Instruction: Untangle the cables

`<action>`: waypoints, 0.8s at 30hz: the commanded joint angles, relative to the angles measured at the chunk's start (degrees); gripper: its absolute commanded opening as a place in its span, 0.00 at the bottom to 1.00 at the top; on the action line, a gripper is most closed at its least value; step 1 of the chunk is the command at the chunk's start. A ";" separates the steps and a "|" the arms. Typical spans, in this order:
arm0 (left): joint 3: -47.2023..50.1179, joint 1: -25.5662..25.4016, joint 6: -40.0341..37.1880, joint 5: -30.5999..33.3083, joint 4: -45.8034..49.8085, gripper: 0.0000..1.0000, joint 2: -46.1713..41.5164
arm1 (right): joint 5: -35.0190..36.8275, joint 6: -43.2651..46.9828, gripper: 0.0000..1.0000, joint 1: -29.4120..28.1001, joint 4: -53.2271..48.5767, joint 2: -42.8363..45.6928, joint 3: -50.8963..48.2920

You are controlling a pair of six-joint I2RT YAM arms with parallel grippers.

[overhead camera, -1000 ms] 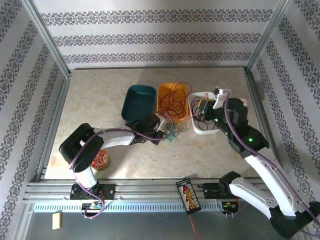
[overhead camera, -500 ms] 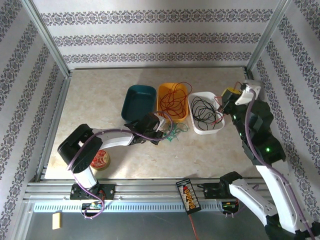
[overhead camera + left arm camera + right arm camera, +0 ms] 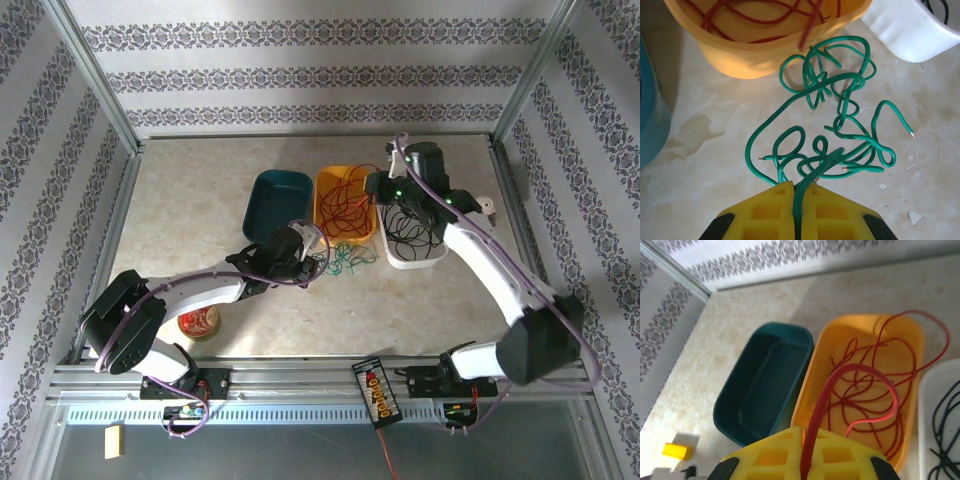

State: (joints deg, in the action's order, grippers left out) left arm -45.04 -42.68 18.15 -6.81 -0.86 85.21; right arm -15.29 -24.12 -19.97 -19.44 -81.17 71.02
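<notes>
**Q:** Is any writing legible here?
**A:** The round tin (image 3: 198, 322) beside the left arm is showing a printed lid. The connector board (image 3: 377, 392) at the near rail is carrying yellow and red plugs. Any lettering on either is too small to read.

**Q:** Where are the cables lying?
**A:** The green cable (image 3: 816, 170) is sprawling in a loose tangle on the counter (image 3: 200, 200), just in front of the yellow tub (image 3: 740, 65). The left claw (image 3: 799, 192) is clenching one of its strands. The red cable (image 3: 860, 368) is coiling inside the yellow tub, and the right claw (image 3: 802, 442) is gripping a loop that is arching above it. The black cable (image 3: 405, 222) is resting in the white tub (image 3: 415, 260).

**Q:** What is crowding the work?
**A:** The teal tub (image 3: 760, 390) is sitting just beside the yellow tub, on the side away from the white one. A red strand is dangling over the yellow rim above the green tangle, and the white tub's corner is lying near the tangle's far edge.
</notes>
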 commanded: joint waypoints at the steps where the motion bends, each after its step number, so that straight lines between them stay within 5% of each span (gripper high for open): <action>1: 0.94 0.31 1.52 1.86 -1.47 0.00 -1.55 | -2.44 -0.91 0.02 0.61 4.08 -6.59 3.58; 11: 0.70 0.32 1.81 2.15 -0.77 0.00 -1.54 | 0.73 -4.01 0.04 1.62 7.35 -28.30 15.28; 14: 0.53 0.32 1.67 1.97 -0.55 0.00 -1.46 | 1.37 -4.53 0.26 1.52 5.35 -31.60 20.05; 18: 0.37 0.40 2.03 2.67 0.36 0.00 -1.58 | 4.75 -2.20 0.47 0.24 4.88 -26.62 16.97; 24: 0.41 2.29 3.20 1.92 6.97 0.00 -1.94 | 6.24 1.36 0.49 -2.56 1.55 -9.20 0.32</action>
State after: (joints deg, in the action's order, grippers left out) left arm -44.58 -42.04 19.94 -5.30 0.78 84.44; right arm -10.37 -25.12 -20.99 -15.29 -98.37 77.25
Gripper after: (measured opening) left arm 0.063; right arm 0.492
